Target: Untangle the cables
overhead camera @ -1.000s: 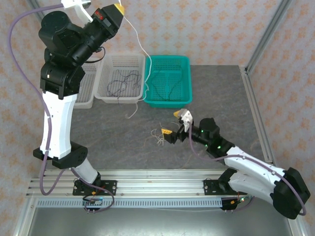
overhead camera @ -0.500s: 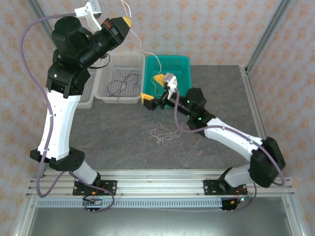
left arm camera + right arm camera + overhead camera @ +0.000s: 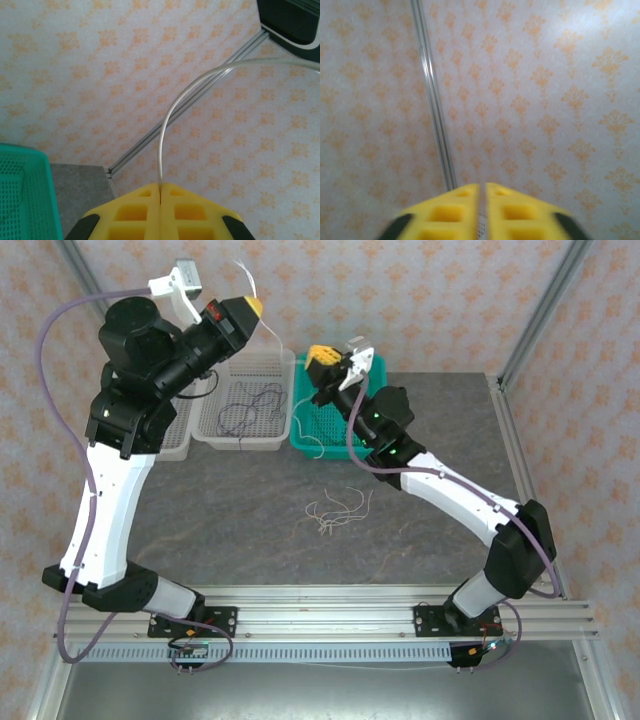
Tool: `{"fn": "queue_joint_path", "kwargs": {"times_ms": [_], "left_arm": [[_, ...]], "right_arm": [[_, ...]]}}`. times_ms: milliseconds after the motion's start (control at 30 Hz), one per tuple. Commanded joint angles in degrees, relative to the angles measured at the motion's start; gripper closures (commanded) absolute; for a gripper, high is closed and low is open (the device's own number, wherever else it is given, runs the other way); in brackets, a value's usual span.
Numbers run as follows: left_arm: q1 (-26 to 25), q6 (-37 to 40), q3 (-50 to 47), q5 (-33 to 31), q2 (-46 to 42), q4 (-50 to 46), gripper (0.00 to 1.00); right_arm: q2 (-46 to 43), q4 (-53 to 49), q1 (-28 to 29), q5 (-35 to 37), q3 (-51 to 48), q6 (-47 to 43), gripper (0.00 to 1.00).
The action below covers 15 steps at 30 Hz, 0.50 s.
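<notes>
Left tool [image 3: 160, 189] is clamped tight on the whitish cable [image 3: 165, 125], which arcs up out of its yellow tips and away. Right tool [image 3: 322, 354] is pressed closed too, right beside that same cable; whether it pinches it, I cannot tell. Under the right tool sits the green basket [image 3: 355, 448], with the cable hanging over it. Below the left tool there's a white basket [image 3: 240, 441] with dark cables [image 3: 248, 400] inside. Further out, a loose tangle [image 3: 336, 512] lies on the bench [image 3: 220, 510].

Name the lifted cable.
The whitish cable, pinched in the left gripper; the dark cable lies in the white basket, a pale bundle on the table.
</notes>
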Motion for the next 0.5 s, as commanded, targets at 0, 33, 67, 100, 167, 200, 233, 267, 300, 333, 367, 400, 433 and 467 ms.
{"fn": "queue_joint_path", "kwargs": {"times_ms": [0,33,67,100,167,200,233,267,300,333,367,400,433,467], "left_arm": [[-0.3,-0.2,-6.2,0.5,-4.4,2.9,1.0],[-0.3,0.1,-8.7,0.2,-5.8,3.1,1.0],[-0.4,0.5,-11.2,-0.2,-7.2,3.2,1.0],[-0.4,0.7,-13.4,-0.9,-8.4,3.0,1.0],[-0.4,0.6,-18.2,-1.8,-11.1,3.7,1.0],[-0.4,0.3,-20.8,-1.8,-12.4,4.2,1.0],[-0.3,-0.2,-23.0,-1.7,-13.4,4.5,1.0],[-0.4,-0.3,-24.4,-1.5,-14.1,4.7,1.0],[-0.3,-0.4,-25.8,-1.2,-14.7,4.6,1.0],[-0.4,-0.4,-26.8,-1.1,-15.1,4.1,1.0],[-0.3,-0.3,-27.4,-0.8,-15.3,3.8,1.0],[-0.4,-0.1,-28.0,-0.6,-15.6,3.4,1.0],[-0.4,0.1,-28.7,-0.4,-16.0,3.0,1.0],[-0.4,0.0,-29.2,-0.4,-16.4,3.1,1.0]], "right_arm": [[0.4,0.9,-1.0,-3.2,4.1,3.7,1.0],[0.5,0.2,-1.0,-5.0,4.9,3.6,1.0],[0.4,-0.5,-1.0,-6.3,5.5,3.7,1.0],[0.3,-0.7,-1.0,-6.8,5.5,3.9,1.0],[0.2,-0.2,-1.0,-6.7,5.3,4.8,1.0],[0.0,0.0,-1.0,-6.9,5.0,4.8,1.0],[-0.3,0.0,-1.0,-7.2,4.8,4.8,1.0],[-0.4,-0.1,-1.0,-7.4,4.7,4.8,1.0],[-0.7,-0.5,-1.0,-7.7,4.7,4.7,1.0],[-1.2,-1.2,-0.9,-8.0,4.7,4.7,1.0],[-1.7,-1.7,-1.0,-8.3,4.8,4.4,1.0],[-2.0,-2.7,-1.0,-8.7,4.8,4.0,1.0],[-2.4,-4.0,-1.0,-9.1,4.8,3.5,1.0],[-2.7,-5.1,-1.0,-10.3,4.8,3.1,1.0]]}}
